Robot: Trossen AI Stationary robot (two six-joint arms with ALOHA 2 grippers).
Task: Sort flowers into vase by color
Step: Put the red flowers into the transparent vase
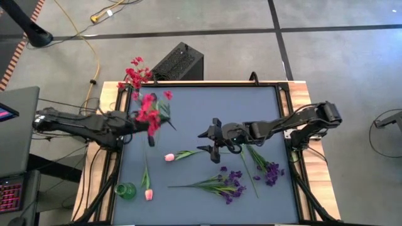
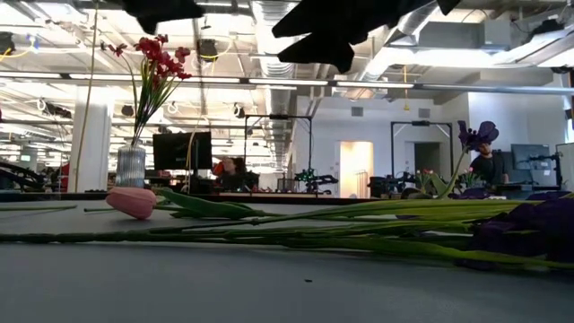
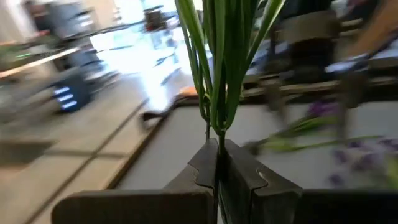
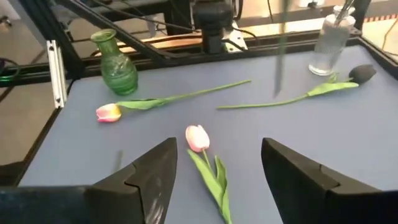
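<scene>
My left gripper [image 1: 149, 130] is shut on a red flower spray [image 1: 148, 113] over the table's left side. A clear vase [image 2: 131, 167] at the far left corner holds another red spray [image 1: 134, 74]. A green vase [image 1: 125, 191] stands at the near left. Two pink tulips [image 1: 169, 157] [image 1: 148, 194] lie flat on the table, one [image 4: 198, 137] just ahead of my open right gripper [image 1: 210, 142], which hovers mid-table. Purple flowers [image 1: 230, 185] [image 1: 271, 173] lie at the near right. My left gripper pinches the red spray's bundle of thin green stems [image 3: 217, 134] between its two fingers. The fingers come in about level from the table's left and lie across the stems. The spray stands upright above the fingers, blossoms up and clear of the table; its lower stem [image 4: 279, 59] hangs below.
A loose green stem with a dark tip [image 4: 311, 93] lies near the clear vase [image 4: 329, 37]. The black frame rails [image 1: 286, 107] run along the table's edges. A black box [image 1: 179, 61] sits on the floor beyond the far edge. People sit in the room behind.
</scene>
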